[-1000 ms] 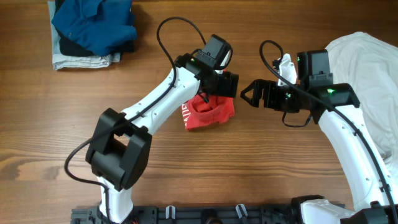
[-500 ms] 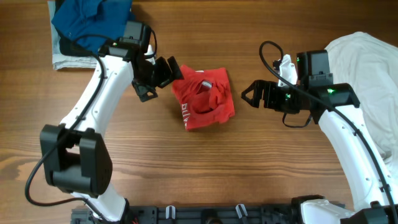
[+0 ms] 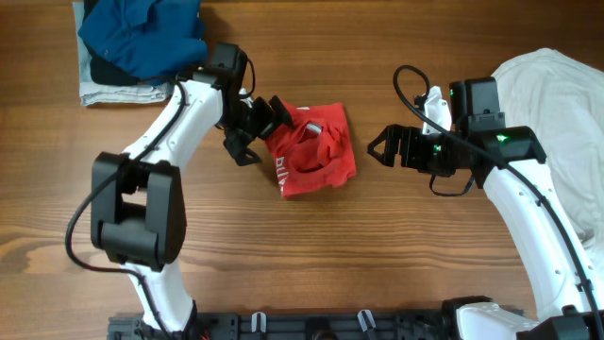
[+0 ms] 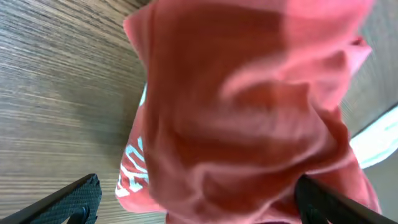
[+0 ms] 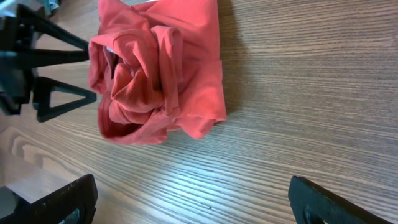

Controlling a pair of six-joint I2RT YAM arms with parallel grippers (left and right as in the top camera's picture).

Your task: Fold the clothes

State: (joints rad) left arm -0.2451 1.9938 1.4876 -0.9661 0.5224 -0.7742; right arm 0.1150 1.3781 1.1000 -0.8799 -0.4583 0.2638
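Note:
The red T-shirt lies crumpled in a loose bundle mid-table, with white lettering showing at its left edge. My left gripper is open at the bundle's upper left edge. In the left wrist view the red T-shirt fills the frame, bulging between the wide-spread jaws of the left gripper; nothing is pinched. My right gripper is open to the right of the bundle, apart from it. The right wrist view shows the red T-shirt beyond the right gripper, over bare wood. The white shirt lies spread at the right.
A pile of blue and grey garments sits at the back left corner. The white shirt runs under my right arm to the table's right edge. Bare wood stretches in front of the red bundle.
My left arm lifted off the red T-shirt, swung out to the left, then came back to the bundle's left edge with its jaws fully open. The right arm stayed put.

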